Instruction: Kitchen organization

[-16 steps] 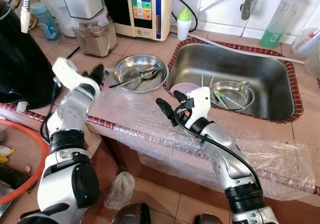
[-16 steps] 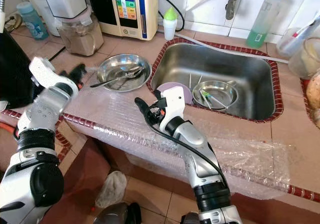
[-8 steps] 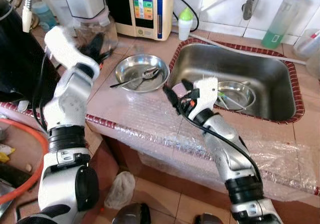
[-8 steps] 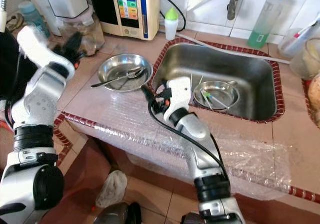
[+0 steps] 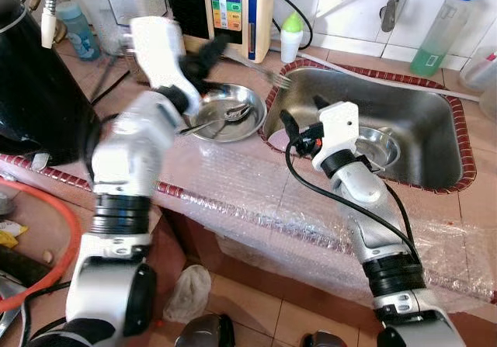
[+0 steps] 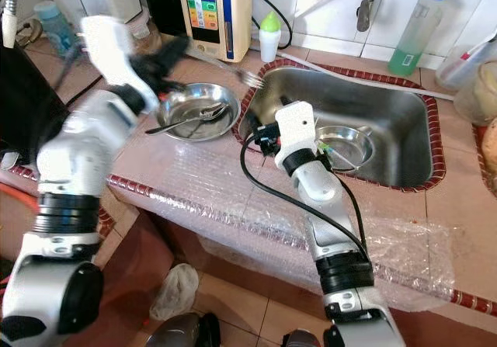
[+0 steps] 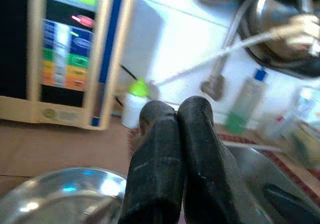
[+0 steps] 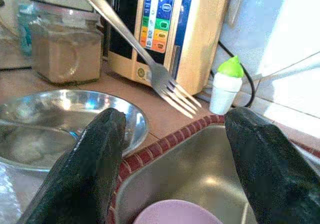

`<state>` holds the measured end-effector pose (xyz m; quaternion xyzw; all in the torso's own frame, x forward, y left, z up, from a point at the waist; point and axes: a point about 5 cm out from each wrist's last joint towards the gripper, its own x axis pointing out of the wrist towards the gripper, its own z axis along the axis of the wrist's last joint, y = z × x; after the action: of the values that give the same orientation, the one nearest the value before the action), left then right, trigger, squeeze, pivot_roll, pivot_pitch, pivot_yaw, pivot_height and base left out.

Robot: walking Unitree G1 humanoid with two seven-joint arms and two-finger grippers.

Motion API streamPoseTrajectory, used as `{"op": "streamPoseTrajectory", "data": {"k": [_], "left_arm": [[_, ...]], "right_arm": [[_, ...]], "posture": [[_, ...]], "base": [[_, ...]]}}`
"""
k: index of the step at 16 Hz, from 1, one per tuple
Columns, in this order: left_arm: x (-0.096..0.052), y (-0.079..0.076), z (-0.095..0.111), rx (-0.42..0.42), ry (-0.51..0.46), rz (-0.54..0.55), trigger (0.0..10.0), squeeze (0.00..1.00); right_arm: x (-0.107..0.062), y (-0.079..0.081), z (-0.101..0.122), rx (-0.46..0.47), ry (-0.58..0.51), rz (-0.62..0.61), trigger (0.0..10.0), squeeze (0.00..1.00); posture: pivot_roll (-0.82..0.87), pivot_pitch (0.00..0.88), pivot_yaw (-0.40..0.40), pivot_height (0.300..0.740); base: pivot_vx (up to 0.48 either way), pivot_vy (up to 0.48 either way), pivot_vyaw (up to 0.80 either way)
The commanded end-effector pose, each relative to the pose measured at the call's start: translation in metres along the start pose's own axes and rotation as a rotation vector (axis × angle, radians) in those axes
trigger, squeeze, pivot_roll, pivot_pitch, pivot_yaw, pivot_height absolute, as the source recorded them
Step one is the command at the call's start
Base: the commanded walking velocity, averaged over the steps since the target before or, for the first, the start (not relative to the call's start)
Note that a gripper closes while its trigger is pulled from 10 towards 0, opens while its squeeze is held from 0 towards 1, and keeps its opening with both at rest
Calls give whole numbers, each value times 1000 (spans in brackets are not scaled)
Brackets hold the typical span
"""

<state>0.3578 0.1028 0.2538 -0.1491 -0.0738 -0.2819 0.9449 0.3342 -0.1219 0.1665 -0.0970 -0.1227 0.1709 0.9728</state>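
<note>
L gripper (image 5: 208, 52) is raised over the counter, fingers clenched on the handle of a fork (image 8: 150, 68), which juts toward the sink (image 5: 435, 180) w/ tines out over its far-left corner. L wrist view confirms both fingers (image 7: 165, 154) pressed together; the handle itself can't be made out there.

R gripper (image 8: 172, 159) sits at the sink's left rim, fingers spread wide, nothing held, facing the fork tines. A pink plate (image 8: 172, 215) lies just below it in the basin.

Steel bowl (image 5: 225, 110) w/ a spoon (image 5: 229, 116) sits on the counter beside the sink; a second steel dish (image 6: 342, 147) lies inside the sink.

Judgement: fork is in transit, prob. to the sink or a hand-over to R.

Recommendations:
- Keep grip firm; thin handle may pivot.
- Lower tines-first, slow.
- Clear the sink rim and R gripper before letting go.
</note>
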Motion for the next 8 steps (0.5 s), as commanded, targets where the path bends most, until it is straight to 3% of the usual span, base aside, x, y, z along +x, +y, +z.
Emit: {"op": "streamPoseTrajectory", "data": {"k": [1,3,8], "left_arm": [[0,-7,0,20,9,-38,0,0],[3,-25,-8,28,42,-120,0,0],[-1,-43,-27,23,111,-190,0,0]], "right_arm": [[4,1,4,-32,-21,7,10000,0],[10,1,6,-67,-34,18,10000,0],[22,3,8,-60,-54,27,10000,0]], "posture": [[-15,14,67,740],[-15,9,67,740],[-10,6,68,740]], "base": [[0,0,0],[0,0,0],[0,0,0]]}}
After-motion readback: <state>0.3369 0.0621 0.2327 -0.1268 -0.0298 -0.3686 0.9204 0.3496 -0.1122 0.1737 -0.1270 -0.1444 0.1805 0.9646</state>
